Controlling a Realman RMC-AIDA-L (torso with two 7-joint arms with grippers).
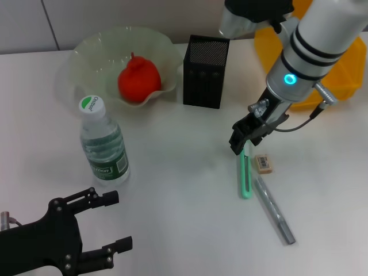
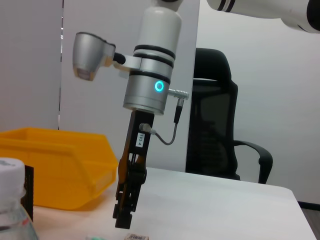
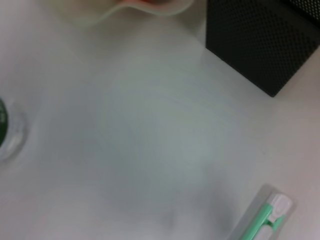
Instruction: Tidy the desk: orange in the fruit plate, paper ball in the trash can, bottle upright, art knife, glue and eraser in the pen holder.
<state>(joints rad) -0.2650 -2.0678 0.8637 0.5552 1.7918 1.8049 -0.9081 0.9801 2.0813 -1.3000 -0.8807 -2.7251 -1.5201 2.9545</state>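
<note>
1. Head view: my right gripper (image 1: 241, 145) hovered over the green knife (image 1: 245, 175), just beside the eraser (image 1: 264, 163); jaw state I couldn't tell.
2. I judged a skewed descent might nudge the eraser.
3. Left gripper (image 1: 115, 221) sat open, idle.

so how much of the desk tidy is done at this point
Done: the orange lies in the fruit plate and the bottle stands upright. No paper ball shows on the table.

In hand: the right gripper hangs at the far tip of the green art knife.

Left: art knife, grey glue stick and eraser lie outside the pen holder. The left gripper sits idle, open.
</note>
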